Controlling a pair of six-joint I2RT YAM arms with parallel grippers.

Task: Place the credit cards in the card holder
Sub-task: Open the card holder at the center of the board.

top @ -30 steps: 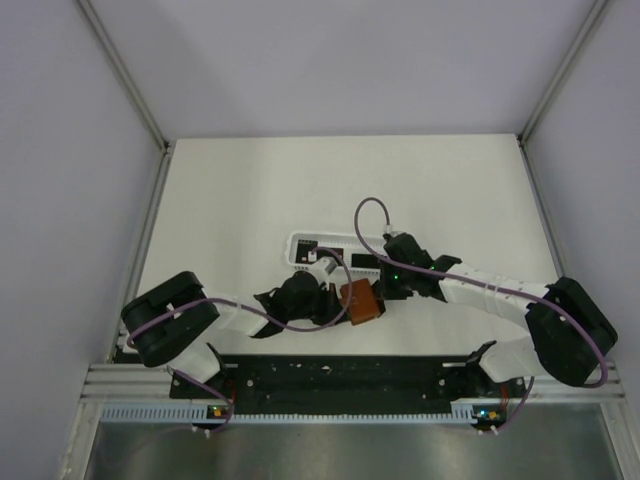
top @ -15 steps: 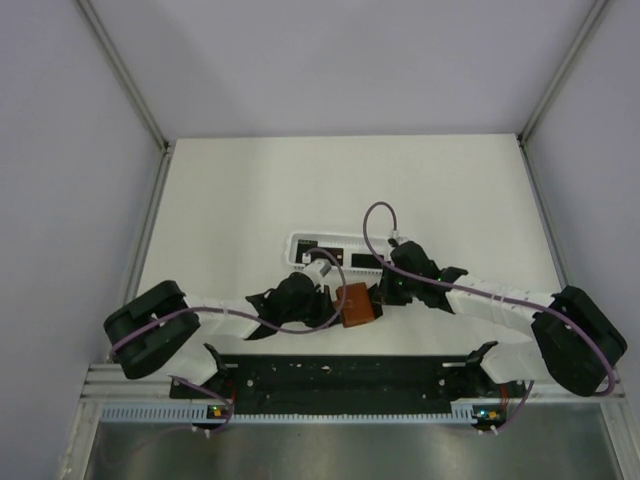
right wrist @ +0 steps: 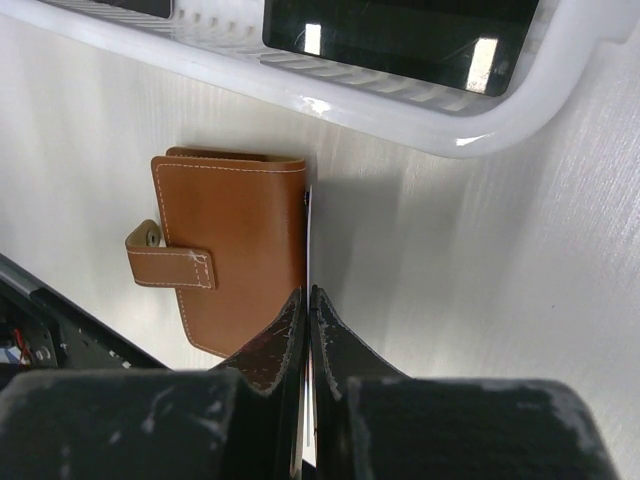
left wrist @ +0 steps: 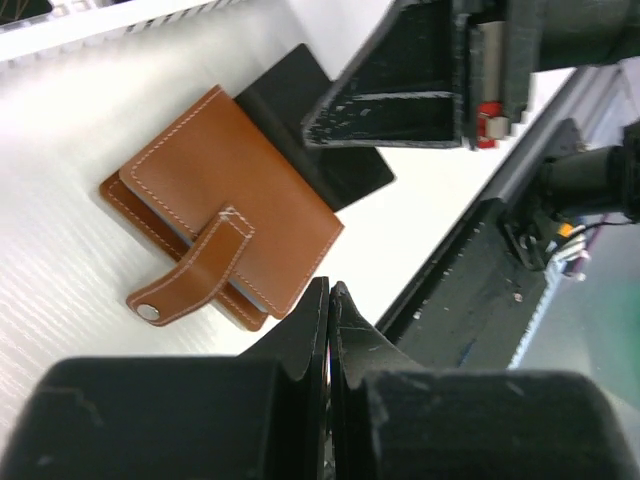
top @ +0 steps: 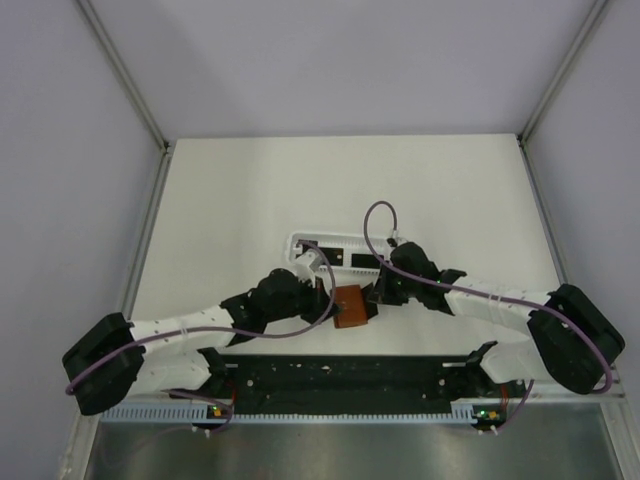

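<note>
The left pincer (left wrist: 328, 300) is pressed together with nothing between its fingers, its tips just beside the near edge of the card holder (left wrist: 230, 205). The right pincer (right wrist: 308, 300) is pinching a black credit card (left wrist: 352, 175) on edge, so its own wrist view shows only a thin pale line running out between the fingers along the holder's side. From the left wrist the same card shows as a black rectangle reaching in at the holder's far side, partly beneath it; whether it has entered a pocket cannot be told. The card holder lies folded on the white table (right wrist: 480, 250), its clasp tab (left wrist: 195, 270) laid across the brown face with a snap at the tab's end. The two pincers face each other across it, in the near middle of the table. Just beyond stands a white slotted basket (right wrist: 400, 115) holding more black credit cards (right wrist: 400, 30), glossy with spots of reflected light
</note>
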